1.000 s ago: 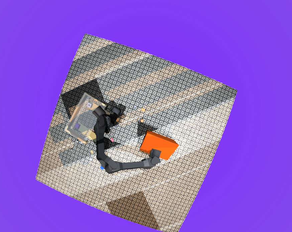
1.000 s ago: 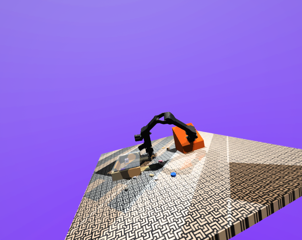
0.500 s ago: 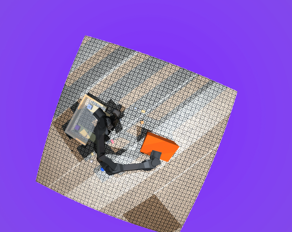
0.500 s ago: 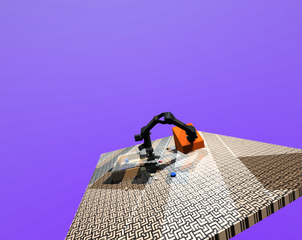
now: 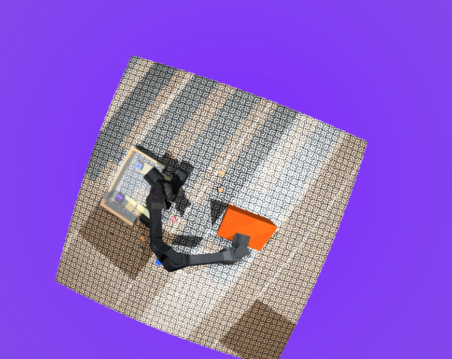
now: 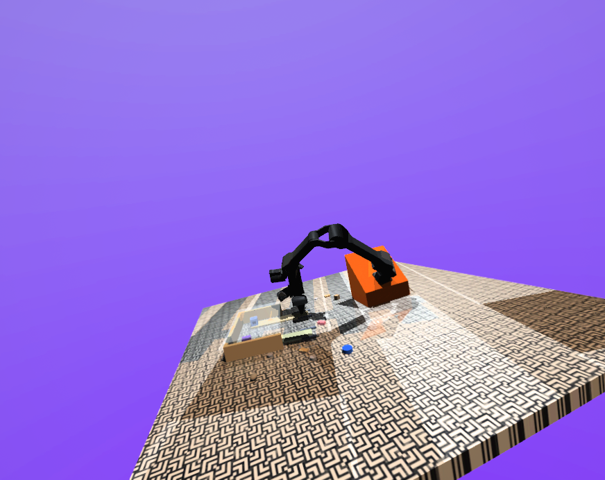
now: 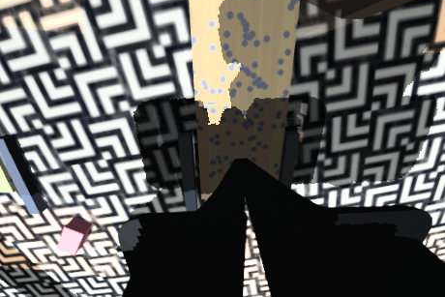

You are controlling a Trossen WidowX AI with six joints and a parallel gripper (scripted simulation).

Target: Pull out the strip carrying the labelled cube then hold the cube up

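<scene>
A pale blue cube (image 5: 139,165) (image 6: 253,320) with a dark letter mark stands on the far part of a speckled cream strip (image 5: 146,169) (image 7: 208,35) inside the clear-topped wooden box (image 6: 253,348). A purple cube (image 5: 119,196) (image 6: 246,337) sits on a second, yellow-green strip (image 5: 143,210) (image 6: 297,334); I see no label on it. Both strips stick out of the box. My gripper (image 6: 301,311) (image 7: 240,164) is shut and empty, pointing down over the outer end of the speckled strip, between two dark side rails. Contact with the strip is unclear. The arm hides part of both strips in the top view.
A pink block (image 5: 173,219) (image 6: 320,322) (image 7: 73,238) lies between the strips' outer ends and the arm. A blue disc (image 5: 158,262) (image 6: 347,349) lies near the elbow. A large orange block (image 5: 249,222) stands at the arm's base. Small tan blocks (image 5: 221,173) lie beyond the gripper.
</scene>
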